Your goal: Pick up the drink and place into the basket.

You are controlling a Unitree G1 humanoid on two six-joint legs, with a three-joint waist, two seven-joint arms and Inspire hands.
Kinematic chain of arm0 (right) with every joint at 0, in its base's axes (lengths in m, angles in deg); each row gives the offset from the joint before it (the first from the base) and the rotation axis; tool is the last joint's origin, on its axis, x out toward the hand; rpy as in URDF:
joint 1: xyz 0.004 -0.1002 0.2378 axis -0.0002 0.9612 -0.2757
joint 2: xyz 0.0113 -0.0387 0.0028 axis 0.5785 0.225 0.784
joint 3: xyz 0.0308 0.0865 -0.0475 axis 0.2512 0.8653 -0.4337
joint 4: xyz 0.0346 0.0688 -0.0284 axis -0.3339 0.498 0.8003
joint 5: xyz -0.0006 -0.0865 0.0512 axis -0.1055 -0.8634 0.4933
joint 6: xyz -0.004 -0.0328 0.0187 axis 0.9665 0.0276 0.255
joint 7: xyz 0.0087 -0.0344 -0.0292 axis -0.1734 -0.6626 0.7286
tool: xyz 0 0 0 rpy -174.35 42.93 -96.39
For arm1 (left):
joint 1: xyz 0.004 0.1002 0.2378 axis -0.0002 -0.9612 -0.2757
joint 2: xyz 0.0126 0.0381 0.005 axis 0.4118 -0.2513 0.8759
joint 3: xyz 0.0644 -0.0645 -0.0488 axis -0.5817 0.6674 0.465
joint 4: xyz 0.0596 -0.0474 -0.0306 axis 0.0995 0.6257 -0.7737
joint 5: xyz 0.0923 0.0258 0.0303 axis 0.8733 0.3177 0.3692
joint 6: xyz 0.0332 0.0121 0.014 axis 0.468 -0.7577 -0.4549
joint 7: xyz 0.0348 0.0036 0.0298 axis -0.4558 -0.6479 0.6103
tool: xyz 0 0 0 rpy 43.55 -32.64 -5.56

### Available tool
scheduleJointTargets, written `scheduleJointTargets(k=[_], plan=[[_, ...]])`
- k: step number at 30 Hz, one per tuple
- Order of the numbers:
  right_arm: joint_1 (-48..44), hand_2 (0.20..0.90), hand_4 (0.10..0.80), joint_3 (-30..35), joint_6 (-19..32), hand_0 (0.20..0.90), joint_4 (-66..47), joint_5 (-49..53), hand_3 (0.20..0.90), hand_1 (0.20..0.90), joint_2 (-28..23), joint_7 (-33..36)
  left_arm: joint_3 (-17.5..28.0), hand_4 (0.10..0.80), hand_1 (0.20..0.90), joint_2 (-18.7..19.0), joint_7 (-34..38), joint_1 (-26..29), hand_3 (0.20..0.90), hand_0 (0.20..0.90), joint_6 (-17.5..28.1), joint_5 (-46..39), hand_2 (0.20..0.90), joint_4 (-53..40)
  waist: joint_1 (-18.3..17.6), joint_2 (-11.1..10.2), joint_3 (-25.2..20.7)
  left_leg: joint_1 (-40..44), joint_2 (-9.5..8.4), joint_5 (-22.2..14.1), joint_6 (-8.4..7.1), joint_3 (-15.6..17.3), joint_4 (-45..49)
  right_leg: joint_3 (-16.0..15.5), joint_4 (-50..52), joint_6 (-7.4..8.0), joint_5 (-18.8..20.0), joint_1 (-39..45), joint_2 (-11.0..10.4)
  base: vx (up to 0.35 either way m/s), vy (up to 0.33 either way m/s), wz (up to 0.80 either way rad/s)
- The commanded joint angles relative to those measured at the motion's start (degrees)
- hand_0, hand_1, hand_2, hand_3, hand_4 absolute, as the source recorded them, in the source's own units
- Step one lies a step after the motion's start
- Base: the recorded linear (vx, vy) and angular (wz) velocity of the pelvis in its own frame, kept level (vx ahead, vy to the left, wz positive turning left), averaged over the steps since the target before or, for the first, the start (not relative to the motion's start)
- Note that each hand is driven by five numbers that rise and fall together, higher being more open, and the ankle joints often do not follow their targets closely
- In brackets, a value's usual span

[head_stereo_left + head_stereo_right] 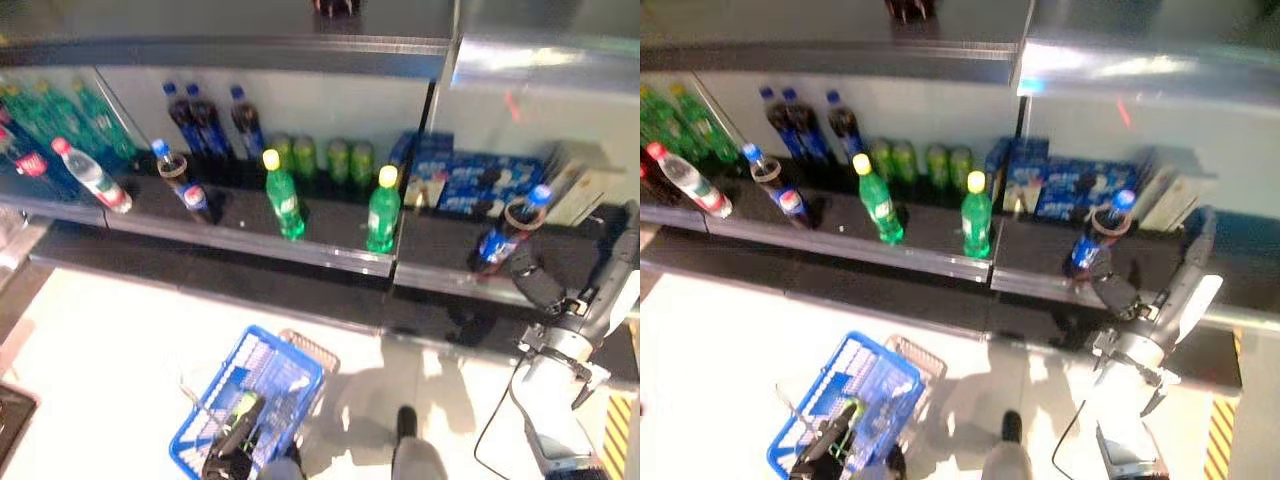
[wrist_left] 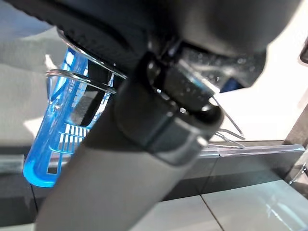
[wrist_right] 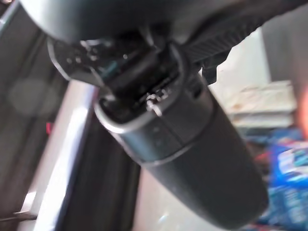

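A dark cola bottle (image 1: pixel 503 240) with a blue cap stands tilted on the black shelf (image 1: pixel 300 250), at its right. My right hand (image 1: pixel 538 285) is just in front of it and to its right, close to its base; it also shows in the right eye view (image 1: pixel 1116 292). Whether the hand touches the bottle is unclear. My left hand (image 1: pixel 232 445) is low in front, shut on the thin wire handles (image 2: pixel 79 77) of the blue basket (image 1: pixel 285 350), which hangs above the pale floor. The basket's inside is partly hidden by the hand.
Two green bottles with yellow caps (image 1: pixel 285 205) stand mid-shelf. Another cola bottle (image 1: pixel 185 185) and a clear red-capped bottle (image 1: pixel 92 175) are at the left. Green cans (image 1: pixel 320 157), dark bottles (image 1: pixel 205 120) and blue boxes (image 1: pixel 470 180) line the back. An upper shelf (image 1: pixel 300 45) overhangs.
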Motion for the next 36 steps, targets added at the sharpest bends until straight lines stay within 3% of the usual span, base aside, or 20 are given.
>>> scheduleJointTargets(k=[1,9,10,19,36], plan=[[-5.87,0.9,0.8,4.74,5.19,0.9,-5.39,-0.59,0.9,0.9,-3.15,3.62,-1.78,0.1,0.3,0.45,-4.21,-0.77,0.2,0.3,3.17,-1.68,0.3,-6.97,0.05,-1.59,-0.01,-3.98,-1.04,-5.31,4.0,0.7,10.96,-5.59,9.29,-3.06,-7.93,-0.35,0.78,-0.09,-0.009,-0.03],[-10.69,0.9,0.8,3.78,4.17,0.9,-4.56,0.37,0.9,0.9,-4.59,3.65,-3.9,0.1,0.3,1.09,-4.51,2.01,0.2,0.3,3.7,-3.83,0.3,-9.49,-0.04,-0.69,3.32,-9.36,0.06,-2.98,3.29,-0.55,15.09,-5.35,12.25,-4.2,-8.55,-4.13,1.32,-0.057,-0.015,-0.04],[-12.28,0.9,0.8,3.35,4.01,0.9,-3.86,0.26,0.9,0.9,-4.58,3.71,-4.28,0.1,0.3,1.12,-4.08,2.72,0.2,0.3,3.68,-4.08,0.3,-10.49,0.0,-0.39,4.31,-10.89,0.57,-1.47,2.82,-1.24,16.05,-5.12,12.65,-4.57,-8.64,-5.04,1.65,-0.042,-0.019,0.04],[-18.05,0.9,0.8,2.74,2.08,0.9,-2.18,0.19,0.9,0.9,-5.57,3.49,-3.97,0.1,0.3,1.61,-3.79,3.56,0.2,0.3,2.51,-3.76,0.3,-10.46,0.63,0.26,6.48,-13.41,1.5,1.8,1.88,-2.53,18.09,-5.17,13.35,-5.66,-9.31,-5.69,2.48,-0.001,-0.02,0.0],[-25.43,0.9,0.8,1.39,-1.41,0.9,1.43,4.6,0.9,0.9,-5.35,0.47,-4.86,0.1,0.3,2.57,-3.21,5.66,0.2,0.3,1.39,-4.09,0.3,-10.68,2.1,1.1,9.21,-17.03,1.51,5.01,1.13,-4.45,20.4,-5.55,14.15,-6.62,-9.58,-6.57,2.63,0.0,-0.004,0.01]])
